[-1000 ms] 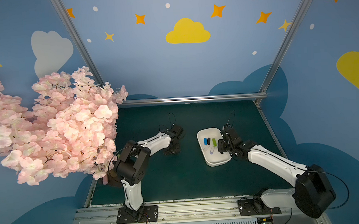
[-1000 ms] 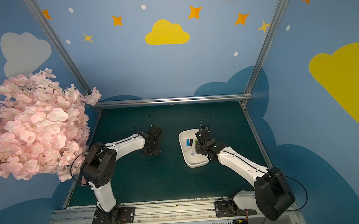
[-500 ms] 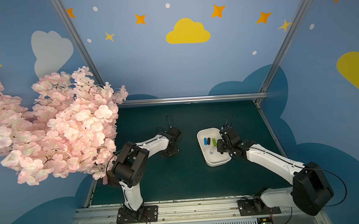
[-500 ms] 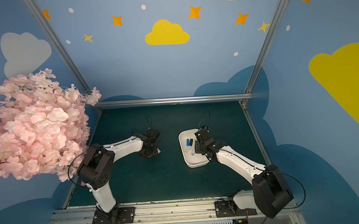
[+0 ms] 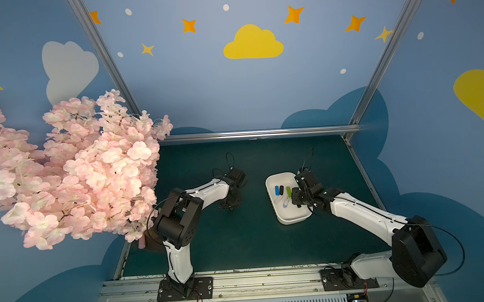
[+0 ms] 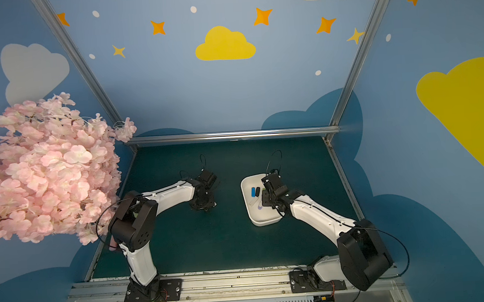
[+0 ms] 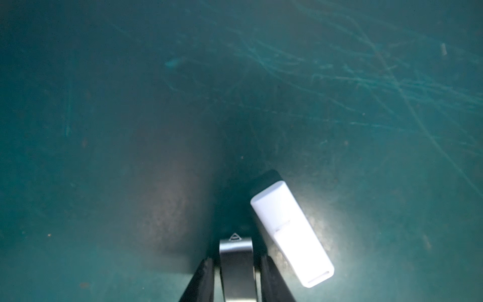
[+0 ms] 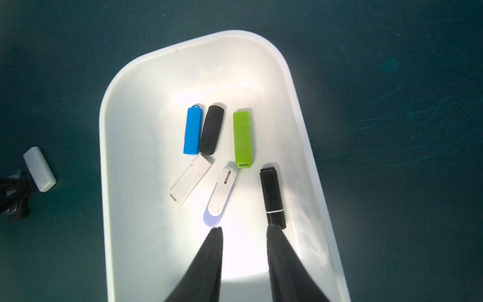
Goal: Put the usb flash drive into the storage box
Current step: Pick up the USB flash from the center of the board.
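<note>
Ok, both top views: storage box (image 5: 292,220) on green mat (image 5: 240,243), right gripper (image 5: 293,201) over it, left gripper (image 5: 230,206) low. Left wrist: jaws open around silver flash drive (image 7: 236,261), white flash drive (image 7: 290,230) just beside. Right wrist: jaws narrow, empty; six drives (image 8: 193,132) in box.

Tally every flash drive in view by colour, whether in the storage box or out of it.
Blue drive: 1
Green drive: 1
Black drives: 2
White drives: 2
White-and-lilac drive: 1
Silver drive: 1
Total: 8, six of them in the storage box
</note>
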Robot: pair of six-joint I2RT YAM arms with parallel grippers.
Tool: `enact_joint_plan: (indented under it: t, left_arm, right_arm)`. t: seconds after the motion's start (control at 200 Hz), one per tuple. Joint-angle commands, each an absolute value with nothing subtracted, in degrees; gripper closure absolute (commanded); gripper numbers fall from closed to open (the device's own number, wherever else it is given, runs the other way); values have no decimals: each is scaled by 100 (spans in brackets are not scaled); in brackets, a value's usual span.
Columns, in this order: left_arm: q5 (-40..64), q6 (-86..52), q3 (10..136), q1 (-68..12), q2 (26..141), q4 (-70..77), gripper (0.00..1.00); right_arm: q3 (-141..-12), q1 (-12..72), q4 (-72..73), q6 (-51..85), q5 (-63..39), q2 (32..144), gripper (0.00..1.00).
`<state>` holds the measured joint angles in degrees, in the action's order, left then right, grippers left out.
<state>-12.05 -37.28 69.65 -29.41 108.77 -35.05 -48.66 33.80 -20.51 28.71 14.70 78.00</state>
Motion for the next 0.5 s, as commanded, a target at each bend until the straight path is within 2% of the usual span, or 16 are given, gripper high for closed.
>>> enact_joint_plan:
  t: [0.0,0.05,0.145,0.491]
  left_arm:
    - [-1237,-3654,6952,-2897,11169,-3455,75]
    - [-1233,-3630,6952,-2901,11171,-3459,77]
    - [-1206,-3588,6919,-2908,11095,-3455,90]
    - [-1108,-3503,6832,-3048,10057,-3611,93]
  right_arm:
    - [-5045,3358,-2127,2912,1441,7866,66]
    - [-5049,3358,-2135,2910,1450,7866,66]
    - [-5052,3363,-2138,2909,1460,7860,66]
    - [-5052,3350,-2226,2931,1691,7798,66]
